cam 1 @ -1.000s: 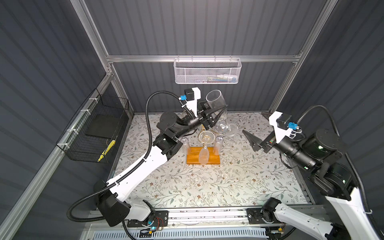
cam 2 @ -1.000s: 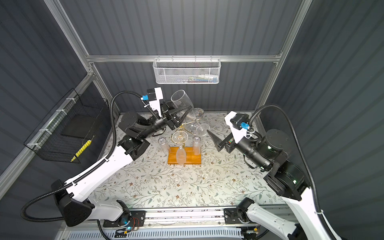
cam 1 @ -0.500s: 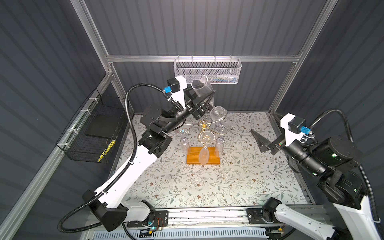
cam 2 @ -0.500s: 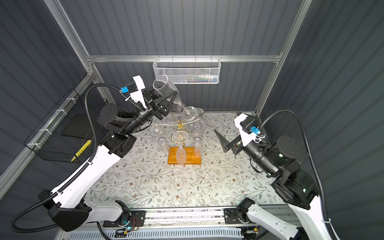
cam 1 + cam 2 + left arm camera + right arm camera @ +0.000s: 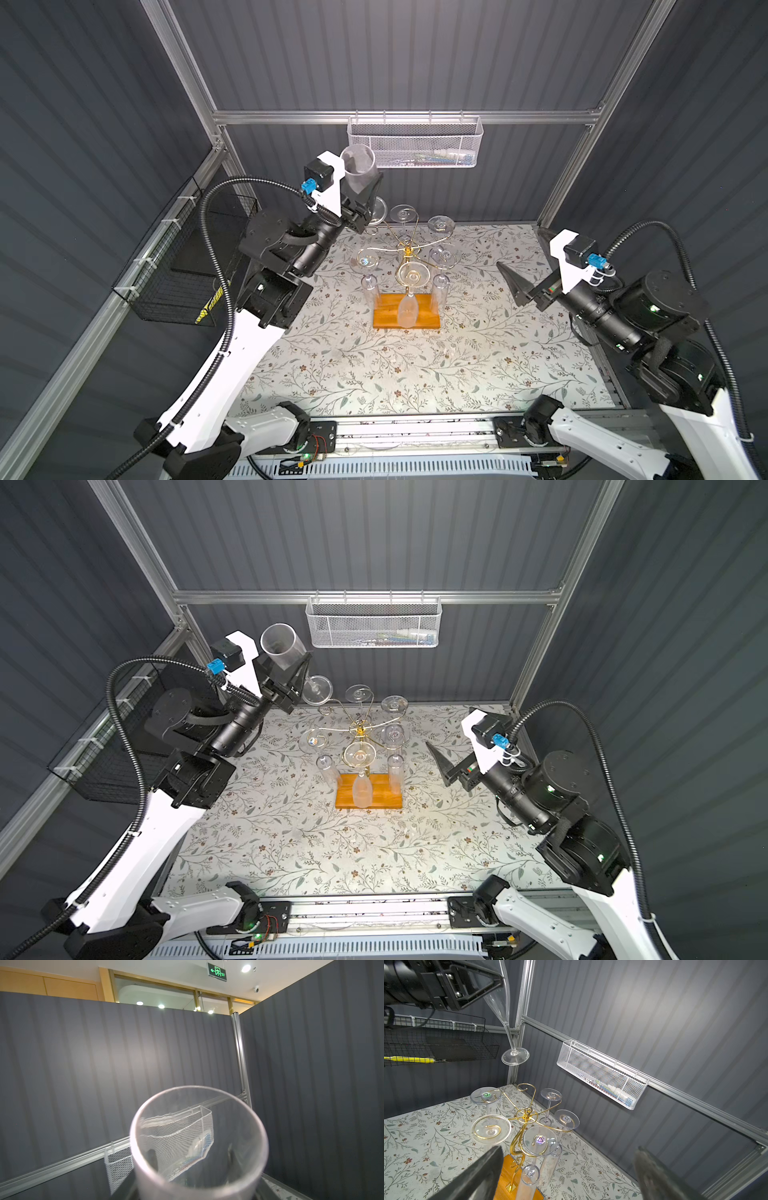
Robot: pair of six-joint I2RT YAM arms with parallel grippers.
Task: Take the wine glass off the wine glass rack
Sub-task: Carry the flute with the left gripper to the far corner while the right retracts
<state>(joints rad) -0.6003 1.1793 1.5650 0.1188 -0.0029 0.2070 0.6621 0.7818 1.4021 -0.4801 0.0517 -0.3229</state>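
In both top views a clear wine glass (image 5: 360, 169) (image 5: 284, 648) is held rim-up, high at the back left, with my left gripper (image 5: 366, 195) (image 5: 291, 675) shut on its bowl. Its foot (image 5: 515, 1056) hangs free above and to the left of the wine glass rack (image 5: 409, 249) (image 5: 360, 729), a gold pole on an orange-brown wooden base (image 5: 428, 318). Several glasses still hang upside down from the rack's curled arms, and one back curl (image 5: 523, 1086) is bare. In the left wrist view the glass's rim (image 5: 135, 1132) fills the lower half. My right gripper (image 5: 527, 262) (image 5: 566, 1178) stands open, to the right of the rack, holding nothing.
A white mesh basket (image 5: 415, 143) (image 5: 602, 1074) hangs on the back rail just behind the raised glass. A black wire basket (image 5: 187, 266) is fixed to the left wall. A floral mat (image 5: 374, 365) covers the table.
My left gripper has carried the glass up and to the back left, away from the rack, turning it rim-up. My right arm has hardly moved.
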